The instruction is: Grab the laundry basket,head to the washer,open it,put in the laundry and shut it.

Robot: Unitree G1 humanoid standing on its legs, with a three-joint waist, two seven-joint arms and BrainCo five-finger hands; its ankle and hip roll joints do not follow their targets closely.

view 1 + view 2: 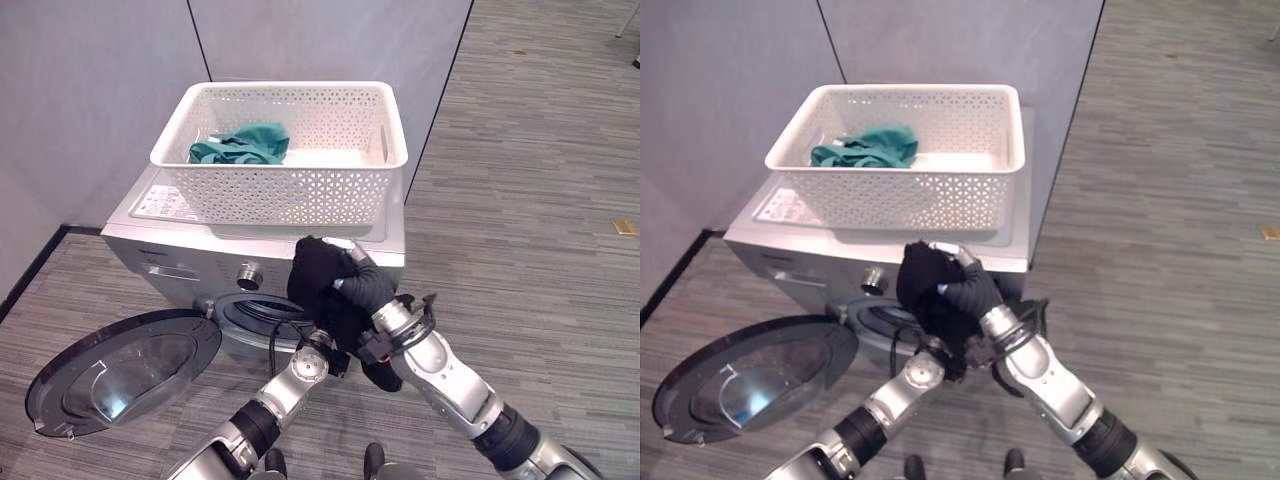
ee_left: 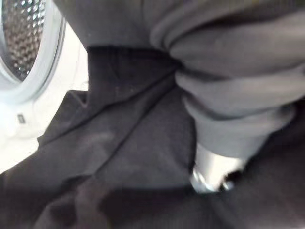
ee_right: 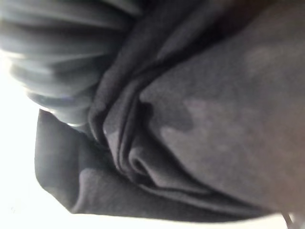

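Grey striped carpet floor (image 1: 520,180) w/ pale grey partition walls (image 1: 90,100) behind. Silver front-load washer (image 1: 160,255) stands against the partition, its round door (image 1: 120,370) swung fully open to the robot's left, glass side up, hanging low near the floor. Drum opening (image 1: 255,312) is exposed; perforated metal drum (image 2: 21,33) shows in left wrist view, just beside the dark cloth.

White perforated laundry basket (image 1: 290,195) sits on top of the washer, upright. Inside it, toward the robot's left, a crumpled teal garment (image 1: 240,145); rest of basket floor looks bare.

Right robot hand (image 1: 362,283) is up in front of the washer's top front edge, above & slightly right of the drum opening. Its fingers are curled round a black garment (image 1: 318,275), which bunches over the hand and hangs down past the wrist, approx in front of the drum opening's right side. Right wrist view shows folds of the black cloth pressed close against the hand's ribbed cover.

Left robot hand (image 1: 318,352) reaches up from below to the lower part of the hanging black garment, just in front of the drum opening. Its fingers are buried in/behind the cloth, so can't tell whether they grip it or not. Both hands sit close together, left under right.
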